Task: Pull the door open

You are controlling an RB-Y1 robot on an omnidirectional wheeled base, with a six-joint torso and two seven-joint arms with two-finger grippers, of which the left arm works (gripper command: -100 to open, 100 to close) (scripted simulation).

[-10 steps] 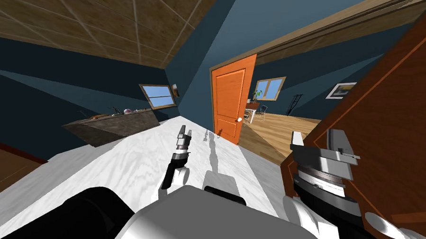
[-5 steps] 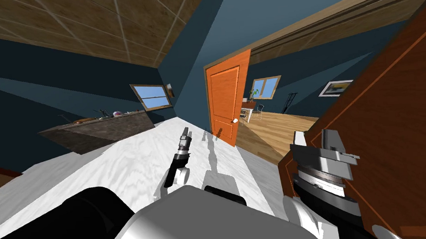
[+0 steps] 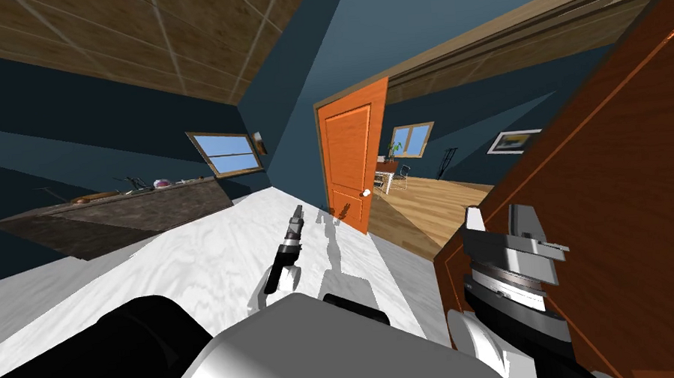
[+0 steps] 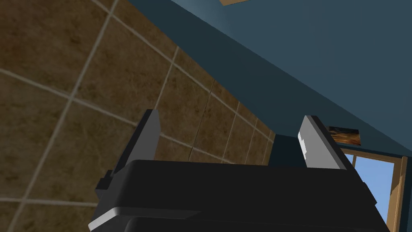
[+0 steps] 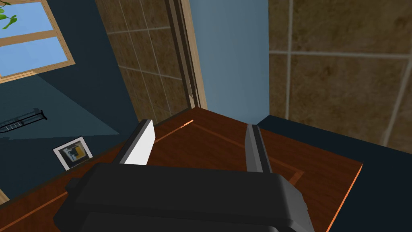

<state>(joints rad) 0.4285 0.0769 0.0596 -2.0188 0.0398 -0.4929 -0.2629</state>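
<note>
Far left, a long dark mottled surface (image 3: 126, 208) carries a scatter of small things. They are too small to name, and if any is a container, I cannot tell what it holds.

Moving in, the left gripper (image 3: 298, 215) hangs out over the white veined floor (image 3: 183, 263) ahead of me. Its fingers (image 4: 149, 133) are wide apart and hold nothing.

Beyond it, a bright orange panelled door (image 3: 348, 159) with a white knob (image 3: 364, 193) stands ajar onto a room with a wooden floor, well apart from both arms.

Now the right side, where the work is. The tall dark red-brown panelled door (image 3: 628, 175) stands close on my right, slanting across the view, and the right gripper (image 3: 497, 219) is up by its near edge. Seen from the wrist, its fingers (image 5: 139, 144) are spread with nothing between them, pointing up along the door's face toward its top corner. I cannot tell whether they touch the wood.

Here's the danger: with those fingers spread and gripping nothing, a pull would likely slip off and leave the door where it is. That hand is so close that a stray move could shove the panel away or scrape it. A door swinging my way could also catch the forearm.
</note>
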